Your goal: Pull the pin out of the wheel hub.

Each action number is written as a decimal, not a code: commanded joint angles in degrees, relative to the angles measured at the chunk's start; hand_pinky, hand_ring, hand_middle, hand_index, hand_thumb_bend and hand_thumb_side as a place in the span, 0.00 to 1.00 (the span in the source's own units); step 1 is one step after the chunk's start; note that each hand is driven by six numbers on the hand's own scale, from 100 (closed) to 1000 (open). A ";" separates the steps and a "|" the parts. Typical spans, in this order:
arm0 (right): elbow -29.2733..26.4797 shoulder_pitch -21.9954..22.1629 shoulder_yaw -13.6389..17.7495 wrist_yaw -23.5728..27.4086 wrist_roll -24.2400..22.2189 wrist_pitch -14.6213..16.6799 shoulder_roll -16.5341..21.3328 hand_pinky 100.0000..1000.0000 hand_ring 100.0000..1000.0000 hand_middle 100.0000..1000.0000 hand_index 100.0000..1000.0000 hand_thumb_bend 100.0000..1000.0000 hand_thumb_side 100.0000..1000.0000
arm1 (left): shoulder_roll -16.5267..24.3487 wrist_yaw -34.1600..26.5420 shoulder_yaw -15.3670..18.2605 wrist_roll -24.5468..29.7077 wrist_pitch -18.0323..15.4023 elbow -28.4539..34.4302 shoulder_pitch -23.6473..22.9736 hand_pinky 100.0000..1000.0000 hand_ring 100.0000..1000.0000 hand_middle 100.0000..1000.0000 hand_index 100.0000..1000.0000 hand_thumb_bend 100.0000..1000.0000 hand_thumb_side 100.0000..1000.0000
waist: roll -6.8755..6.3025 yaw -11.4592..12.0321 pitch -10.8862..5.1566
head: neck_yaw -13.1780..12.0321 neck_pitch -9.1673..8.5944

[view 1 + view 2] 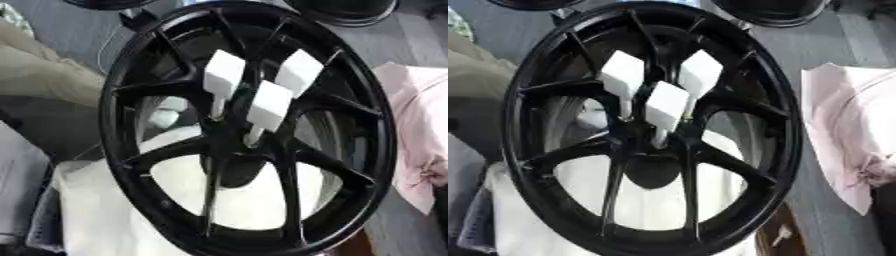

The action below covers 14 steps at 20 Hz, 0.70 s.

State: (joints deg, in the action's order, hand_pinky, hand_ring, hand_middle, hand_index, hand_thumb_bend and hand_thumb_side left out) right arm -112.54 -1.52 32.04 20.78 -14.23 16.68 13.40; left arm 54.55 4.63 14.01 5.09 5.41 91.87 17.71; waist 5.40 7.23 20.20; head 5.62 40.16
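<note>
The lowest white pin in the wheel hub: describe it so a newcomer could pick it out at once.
Start at the big black spoked wheel filling the view, then go to its hub, where three white pins with blocky square heads stick out. Two sit side by side higher up; the wanted pin is the lowest one, between and below them, nearest the hub's centre.

The black spoked wheel hub (248,130) lies roughly flat, face up. Three white pins (269,106) with block-shaped heads stick out from its centre.
</note>
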 commanded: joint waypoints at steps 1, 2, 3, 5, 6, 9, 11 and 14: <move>-1.06 -0.24 0.10 0.58 -0.37 0.13 1.87 0.89 0.82 0.72 0.81 0.00 0.58 | 1.49 -1.13 0.97 0.00 1.19 2.95 0.93 0.61 0.71 0.71 0.86 0.00 0.75 | -0.45 -0.11 -1.36 | -0.30 -0.70; -1.03 -0.23 0.11 0.63 -0.41 0.15 1.88 0.89 0.82 0.72 0.81 0.00 0.58 | 1.53 -1.20 0.86 0.17 1.44 3.25 1.08 0.61 0.71 0.71 0.86 0.00 0.75 | -0.45 -0.14 -1.37 | -0.31 -0.70; -1.00 -0.22 0.12 0.67 -0.44 0.16 1.89 0.89 0.82 0.72 0.81 0.00 0.58 | 1.54 -1.20 0.82 0.30 1.63 3.44 1.16 0.61 0.71 0.71 0.86 0.00 0.75 | -0.45 -0.14 -1.37 | -0.31 -0.70; -0.95 -0.16 0.14 0.69 -0.50 0.20 1.88 0.89 0.82 0.72 0.81 0.00 0.58 | 1.87 0.92 0.63 0.59 1.61 3.84 1.38 0.67 0.73 0.69 0.87 0.00 0.19 | -0.45 -0.25 -1.37 | -0.39 -0.73; -0.92 -0.14 0.14 0.69 -0.53 0.22 1.88 0.89 0.82 0.72 0.81 0.00 0.58 | 1.71 1.80 0.50 0.86 1.61 3.92 1.58 0.65 0.71 0.66 0.85 0.00 0.22 | -0.45 -0.27 -1.38 | -0.43 -0.72; -0.88 -0.11 0.13 0.73 -0.60 0.28 1.92 0.89 0.82 0.72 0.81 0.00 0.58 | 0.97 -2.05 0.38 0.04 0.63 4.95 2.16 0.52 0.62 0.57 0.77 0.00 0.63 | -0.42 -0.26 -1.44 | -0.43 -0.66; -0.86 -0.05 0.11 0.77 -0.64 0.32 1.94 0.89 0.82 0.72 0.81 0.00 0.58 | 0.61 -7.69 0.06 -2.18 -0.90 6.38 2.49 0.45 0.57 0.52 0.75 0.00 0.63 | -0.36 -0.24 -1.51 | -0.44 -0.66; -0.84 -0.14 -0.09 1.02 -0.77 0.35 2.08 0.89 0.82 0.72 0.81 0.00 0.57 | -1.80 -19.80 -1.42 -4.52 -4.48 9.38 4.25 0.38 0.53 0.47 0.71 0.00 0.65 | -0.23 -0.33 -1.73 | -0.84 -0.70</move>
State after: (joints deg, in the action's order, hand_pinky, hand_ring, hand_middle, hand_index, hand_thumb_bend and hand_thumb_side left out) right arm -112.51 -1.49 31.81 21.32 -14.83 16.85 13.49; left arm 52.06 -11.01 12.59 1.53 2.21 99.41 21.18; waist 5.45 7.00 19.68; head 5.02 40.15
